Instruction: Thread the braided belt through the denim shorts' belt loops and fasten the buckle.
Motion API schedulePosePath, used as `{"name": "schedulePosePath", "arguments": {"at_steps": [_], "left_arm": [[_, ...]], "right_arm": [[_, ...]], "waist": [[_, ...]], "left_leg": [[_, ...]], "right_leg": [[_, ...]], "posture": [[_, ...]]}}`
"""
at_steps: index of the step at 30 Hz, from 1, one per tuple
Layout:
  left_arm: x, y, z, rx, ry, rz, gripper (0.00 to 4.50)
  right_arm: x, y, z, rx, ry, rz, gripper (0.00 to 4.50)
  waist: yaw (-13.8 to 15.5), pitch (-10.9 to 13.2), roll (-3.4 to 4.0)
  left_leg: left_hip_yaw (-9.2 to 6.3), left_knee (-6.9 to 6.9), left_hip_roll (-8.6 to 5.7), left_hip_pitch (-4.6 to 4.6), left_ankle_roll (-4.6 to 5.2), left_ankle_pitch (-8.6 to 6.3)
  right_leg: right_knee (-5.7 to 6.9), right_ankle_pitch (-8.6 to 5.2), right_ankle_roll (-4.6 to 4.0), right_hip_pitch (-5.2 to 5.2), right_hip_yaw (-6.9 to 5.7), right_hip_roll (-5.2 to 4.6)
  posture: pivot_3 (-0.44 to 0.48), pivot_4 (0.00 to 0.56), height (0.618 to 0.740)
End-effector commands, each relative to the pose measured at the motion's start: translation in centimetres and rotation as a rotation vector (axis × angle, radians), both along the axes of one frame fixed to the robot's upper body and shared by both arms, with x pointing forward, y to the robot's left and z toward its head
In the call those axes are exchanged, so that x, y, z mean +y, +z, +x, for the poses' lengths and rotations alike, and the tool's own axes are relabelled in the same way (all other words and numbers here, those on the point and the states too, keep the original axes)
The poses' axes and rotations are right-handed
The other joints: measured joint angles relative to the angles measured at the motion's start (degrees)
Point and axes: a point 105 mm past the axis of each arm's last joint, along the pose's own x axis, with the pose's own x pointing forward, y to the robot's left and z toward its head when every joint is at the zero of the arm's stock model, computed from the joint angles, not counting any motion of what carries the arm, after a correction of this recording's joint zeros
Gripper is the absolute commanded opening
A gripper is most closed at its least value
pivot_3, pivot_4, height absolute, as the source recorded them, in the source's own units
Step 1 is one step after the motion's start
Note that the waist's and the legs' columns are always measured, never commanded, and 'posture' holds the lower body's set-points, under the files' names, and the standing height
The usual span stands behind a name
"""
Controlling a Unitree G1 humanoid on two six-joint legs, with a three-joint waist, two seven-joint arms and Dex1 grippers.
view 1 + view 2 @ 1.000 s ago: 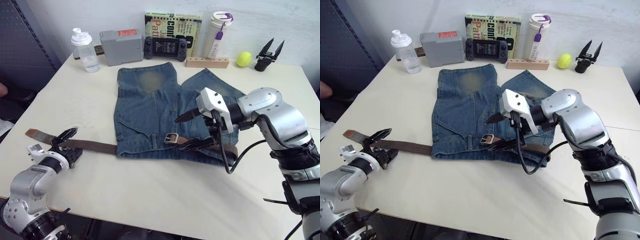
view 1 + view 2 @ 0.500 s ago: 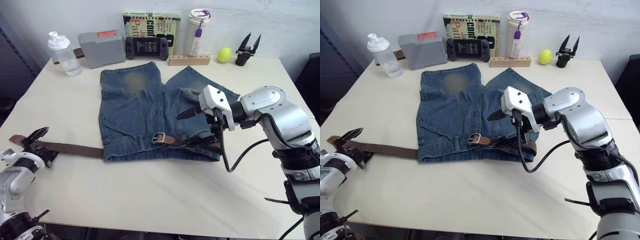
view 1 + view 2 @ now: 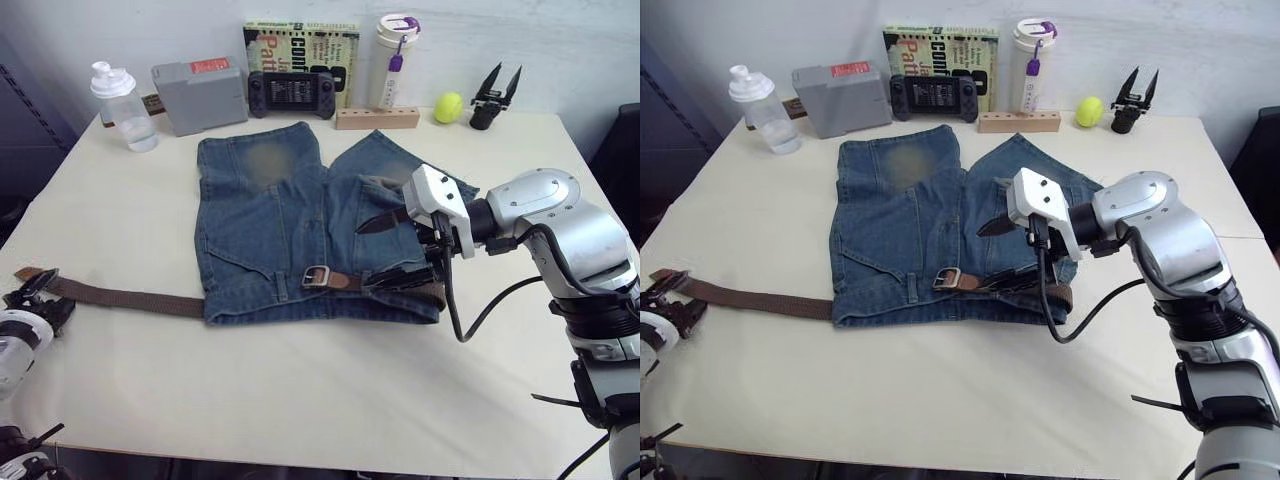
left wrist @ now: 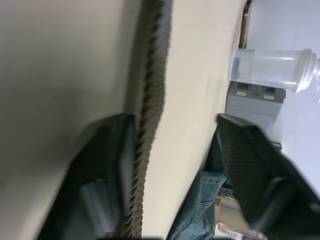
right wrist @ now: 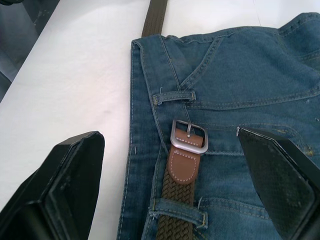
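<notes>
Jaws apart, the right gripper (image 3: 392,250) hovers just right of the buckle (image 5: 188,137); the braided belt (image 3: 130,298) runs toward the frame's left edge, where the left gripper (image 3: 32,303), jaws apart, straddles it.

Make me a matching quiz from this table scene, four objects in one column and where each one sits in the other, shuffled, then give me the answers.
Things:
1. buckle
2. tennis ball
3. clear bottle
4. game controller

Places:
A. far left corner of the table, beside the grey box
B. on the waistband of the denim shorts, a belt loop just beyond it
C. leaning against the book at the back edge
D. at the back on the right, between the wooden block and a spare black gripper

Pairs: 1-B, 2-D, 3-A, 4-C
</notes>
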Motion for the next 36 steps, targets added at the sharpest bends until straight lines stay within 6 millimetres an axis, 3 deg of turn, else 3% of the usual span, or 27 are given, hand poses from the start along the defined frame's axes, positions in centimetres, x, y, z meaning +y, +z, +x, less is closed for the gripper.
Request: {"name": "schedulePosePath", "arguments": {"at_steps": [1,3,6,10,16,20,23,26,31,36], "left_arm": [[-0.5,0.8,0.9,-0.036,-0.032,0.025,0.97],[-0.2,1.1,1.1,-0.047,-0.020,0.045,0.09],[-0.1,2.7,1.4,-0.104,-0.022,0.126,0.09],[-1.4,5.9,2.3,-0.148,-0.090,0.408,0.09],[-7.5,11.5,4.5,-0.252,-0.324,1.084,0.09],[-12.7,13.0,5.3,-0.355,-0.516,1.402,0.09],[-16.6,12.9,5.5,-0.431,-0.704,1.651,0.09],[-20.2,11.1,5.2,-0.482,-0.968,1.896,0.09],[-23.0,8.5,4.4,-0.576,-1.303,2.113,0.09],[-24.8,8.4,4.3,-0.668,-1.446,2.142,0.09]], "right_arm": [[0.2,1.4,-0.5,-0.059,0.019,0.028,4.50],[0.1,1.4,-0.5,-0.062,0.012,0.029,4.50],[0.0,1.5,-0.5,-0.065,0.000,0.031,4.50],[-0.1,1.7,-0.7,-0.065,-0.010,0.034,4.50],[-0.3,2.0,-0.6,-0.072,-0.041,0.053,4.50],[-0.5,2.1,-0.4,-0.098,-0.063,0.049,4.50],[-0.7,2.2,-0.1,-0.131,-0.091,0.043,4.50],[-1.0,2.2,0.2,-0.169,-0.121,0.024,4.50],[-1.4,2.3,0.5,-0.262,-0.150,0.006,4.50],[-0.1,3.2,-0.2,-0.342,-0.126,0.036,4.50]], "waist": [[0.1,0.1,-0.13],[0.0,0.1,-0.15],[-0.1,0.1,-0.17],[-0.1,0.1,-0.20],[-0.1,0.2,-0.29],[-0.1,0.2,-0.23],[-0.1,0.3,-0.20],[-0.2,0.3,-0.17],[-0.3,0.4,-0.08],[-0.1,0.6,-0.10]], "left_leg": [[0.00,-0.01,-0.01,0.00,0.00,0.00],[0.00,-0.04,-0.02,-0.02,0.00,0.00],[0.02,-0.15,-0.06,-0.03,0.00,0.00],[0.03,-0.29,-0.05,-0.06,0.00,0.00],[0.09,-0.43,-0.13,-0.08,0.00,0.00],[0.30,-0.65,-0.18,-0.07,0.00,0.00],[0.36,-0.71,-0.14,-0.11,0.00,0.00],[0.59,-0.74,-0.10,-0.14,0.01,0.01],[0.97,-0.73,-0.02,-0.16,0.20,0.12],[0.96,-0.63,0.13,-0.43,0.40,0.23]], "right_leg": [[-0.01,0.00,0.00,0.00,0.00,0.00],[-0.06,0.00,0.00,0.00,-0.01,0.00],[-0.13,0.00,0.00,-0.04,-0.01,-0.01],[-0.26,0.00,0.00,-0.06,-0.05,0.02],[-0.41,0.01,-0.01,-0.04,-0.07,-0.03],[-0.44,0.01,-0.01,-0.17,0.07,-0.04],[-0.43,0.01,-0.02,-0.27,0.06,-0.01],[-0.36,0.01,-0.02,-0.36,0.02,0.05],[-0.33,0.01,-0.02,-0.51,-0.02,0.11],[-0.27,0.01,-0.02,-0.75,-0.04,0.21]], "posture": [[0.000,0.150,0.701],[0.000,0.150,0.701],[0.000,0.150,0.701],[0.000,0.150,0.701],[0.000,0.150,0.701],[0.000,0.150,0.701],[0.000,0.150,0.701],[0.000,0.150,0.701],[0.000,0.150,0.701],[0.000,0.150,0.701]]}}
